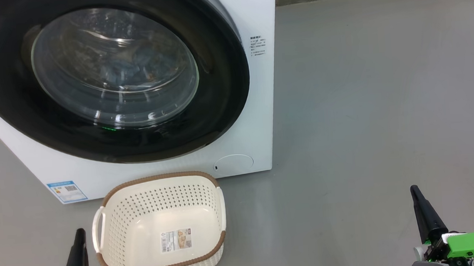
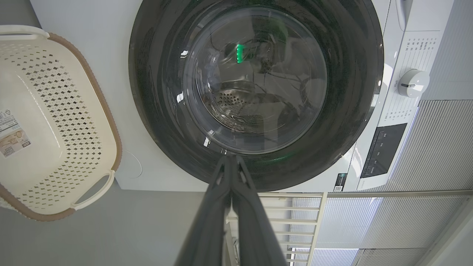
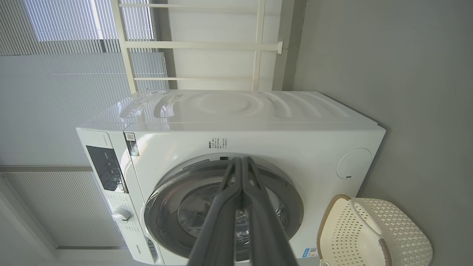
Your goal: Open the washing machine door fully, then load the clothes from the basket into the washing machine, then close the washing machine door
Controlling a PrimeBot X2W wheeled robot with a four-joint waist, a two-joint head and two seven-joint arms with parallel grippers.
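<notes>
A white washing machine (image 1: 257, 127) stands on a grey floor (image 1: 364, 99); its round black washing machine door (image 1: 225, 88) is shut; blue clothes (image 1: 140, 58) lie inside behind the glass; the cream basket (image 1: 161, 176) sits just in front; left pincer (image 1: 79, 233) and right pincer (image 1: 414, 190) are both closed, fingers pressed together.

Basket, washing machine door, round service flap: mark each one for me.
basket (image 1: 162, 198), head view, on its perforated back wall.
washing machine door (image 1: 111, 71), head view, on the middle of its glass window.
service flap (image 1: 234, 165), head view, on the middle of the round cover.
</notes>
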